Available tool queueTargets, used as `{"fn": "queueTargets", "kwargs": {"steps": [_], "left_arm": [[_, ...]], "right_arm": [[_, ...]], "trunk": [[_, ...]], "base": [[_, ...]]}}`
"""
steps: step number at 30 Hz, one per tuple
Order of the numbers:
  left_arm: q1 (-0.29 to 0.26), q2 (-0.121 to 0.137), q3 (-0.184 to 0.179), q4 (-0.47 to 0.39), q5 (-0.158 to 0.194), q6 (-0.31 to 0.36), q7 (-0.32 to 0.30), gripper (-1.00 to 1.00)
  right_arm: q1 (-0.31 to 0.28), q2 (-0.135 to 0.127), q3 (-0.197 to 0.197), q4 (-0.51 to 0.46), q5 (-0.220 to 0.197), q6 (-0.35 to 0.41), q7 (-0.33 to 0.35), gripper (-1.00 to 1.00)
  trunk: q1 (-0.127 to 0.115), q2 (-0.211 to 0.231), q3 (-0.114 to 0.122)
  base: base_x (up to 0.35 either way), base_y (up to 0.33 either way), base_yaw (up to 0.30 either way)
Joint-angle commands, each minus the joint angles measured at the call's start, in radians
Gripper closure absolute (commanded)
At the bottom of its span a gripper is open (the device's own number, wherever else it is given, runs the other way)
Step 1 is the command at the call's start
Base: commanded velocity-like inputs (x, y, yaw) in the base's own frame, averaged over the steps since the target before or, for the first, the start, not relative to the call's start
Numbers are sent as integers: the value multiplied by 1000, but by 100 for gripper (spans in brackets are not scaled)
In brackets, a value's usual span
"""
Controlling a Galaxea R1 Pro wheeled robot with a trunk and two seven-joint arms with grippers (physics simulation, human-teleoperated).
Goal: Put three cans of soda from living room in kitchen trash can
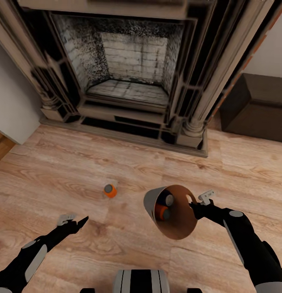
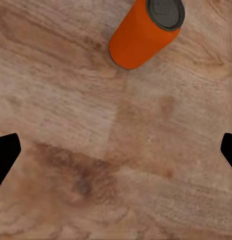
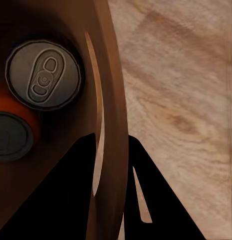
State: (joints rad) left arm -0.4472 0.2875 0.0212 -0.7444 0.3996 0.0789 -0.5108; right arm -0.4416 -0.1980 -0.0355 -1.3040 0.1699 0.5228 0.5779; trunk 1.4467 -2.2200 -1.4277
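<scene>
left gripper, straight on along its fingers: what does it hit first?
Probably bare wood floor. The left gripper is open and points down at planks; the orange can stands on the floor further ahead, off the centre line. Depth is hard to judge.

A light wood floor (image 1: 129, 162) with warm brown grain runs across the lower part of the head view. At its far edge stands a dark carved fireplace (image 1: 129, 81), set on a low grey plinth (image 1: 129, 136) that rests on the floor. Fluted columns (image 1: 198, 118) flank the opening on both sides. Inside, the firebox (image 1: 131, 61) is lined with pale bricks, sooty and speckled toward its sides. A plain white wall (image 1: 13, 106) lies left of the fireplace, another white wall (image 1: 273, 53) to its right. Against that right wall sits a low dark cabinet (image 1: 257, 106), just beside the right column. The light is even and soft.
</scene>
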Motion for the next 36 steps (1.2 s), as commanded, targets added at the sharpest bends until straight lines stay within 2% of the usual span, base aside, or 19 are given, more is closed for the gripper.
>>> {"fn": "queueTargets", "kwargs": {"steps": [1, 2, 6, 14, 21, 27, 30, 33, 34, 36], "left_arm": [[0, -1, -10, -2, 0, 2, 0, -100], [0, -2, -34, -2, 0, 3, 1, -100], [0, -2, -68, -2, 1, -3, 3, -100], [0, -3, -77, 0, 0, -5, 3, -100], [0, -4, -80, 3, -1, -5, 5, -100], [0, -4, -128, 2, 0, -7, 14, -100], [0, -5, -140, -2, 0, -2, 41, -100], [-1, -5, -168, -7, 1, 19, 90, -100], [-2, -5, -185, -11, 1, 73, 127, -100], [-5, -6, -192, -26, 1, 123, 156, -100]], "right_arm": [[0, 0, -13, -1, -17, 6, 5, 100], [0, 1, -30, -1, -18, 6, 6, 100], [0, 6, -45, -1, -18, 6, 6, 100], [0, 9, -48, 0, -18, 6, 7, 100], [0, 14, -46, 0, -17, 6, 6, 100], [0, 18, -45, 0, -17, 6, 2, 100], [0, 27, -45, 0, -16, 6, -2, 100], [0, 31, -46, 0, -16, 7, -3, 100], [0, 31, -48, 0, -14, 9, -4, 100], [0, 31, -51, 0, -13, 11, -2, 100]], "trunk": [[0, 0, 1], [0, 0, 1], [0, 0, 4], [0, 0, 9], [0, 0, 11], [0, 0, 11], [0, 0, 11], [0, 0, 11], [0, 0, 11], [0, 0, 11]], "base": [[236, 220, -242], [230, 237, -243], [225, 247, -244], [180, 273, -239], [83, 283, -74], [32, 147, -7], [128, -30, -1], [74, -12, 0], [30, -5, 0], [21, -3, -8]]}}
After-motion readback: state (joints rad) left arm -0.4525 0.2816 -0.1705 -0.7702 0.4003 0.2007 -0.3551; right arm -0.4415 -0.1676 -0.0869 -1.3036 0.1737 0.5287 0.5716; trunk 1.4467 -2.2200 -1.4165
